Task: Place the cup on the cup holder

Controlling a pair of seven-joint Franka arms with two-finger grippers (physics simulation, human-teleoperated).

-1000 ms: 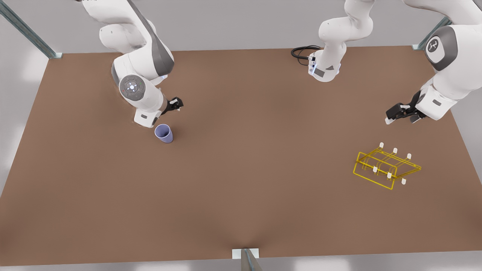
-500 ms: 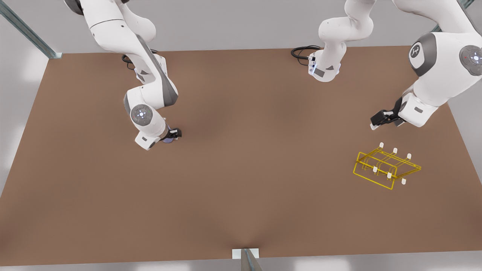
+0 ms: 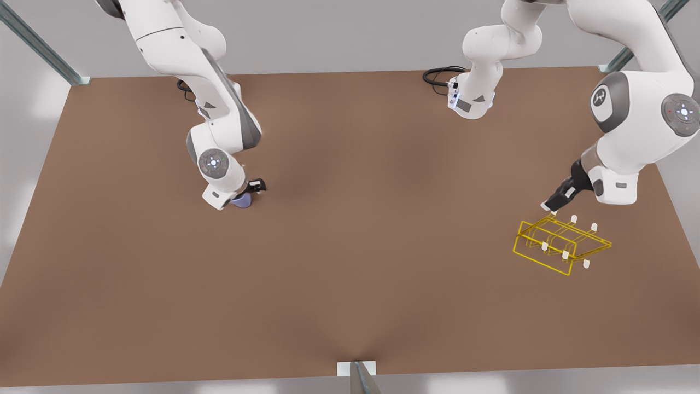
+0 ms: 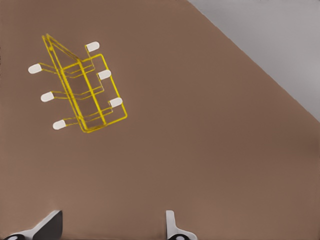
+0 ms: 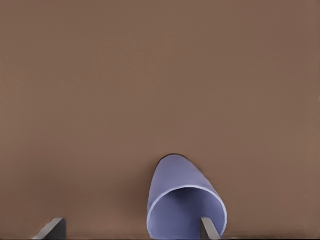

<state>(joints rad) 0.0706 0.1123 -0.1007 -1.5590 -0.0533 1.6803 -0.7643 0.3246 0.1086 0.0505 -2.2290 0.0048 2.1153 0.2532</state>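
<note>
The lavender-blue cup (image 3: pixel 240 202) stands on the brown table at the front view's left, mostly covered by the right arm's hand. My right gripper (image 3: pixel 250 189) is down at the cup and open. In the right wrist view one finger (image 5: pixel 210 227) sits at the rim of the cup (image 5: pixel 182 200), while the other finger is well off to its side. The yellow wire cup holder (image 3: pixel 560 243) with white-tipped pegs lies at the front view's right. My left gripper (image 3: pixel 551 206) hovers open just above its far corner; the left wrist view shows the cup holder (image 4: pixel 82 87) ahead of it.
Both arm bases stand at the table's far edge, with a black cable (image 3: pixel 437 75) coiled by one of them. Metal frame posts (image 3: pixel 38 44) rise at the far corners. Bare brown table (image 3: pixel 383 230) stretches between the cup and the holder.
The right arm swung forward and dropped until its gripper reached the cup, now largely hidden. The left arm moved forward and down to the holder's far corner.
</note>
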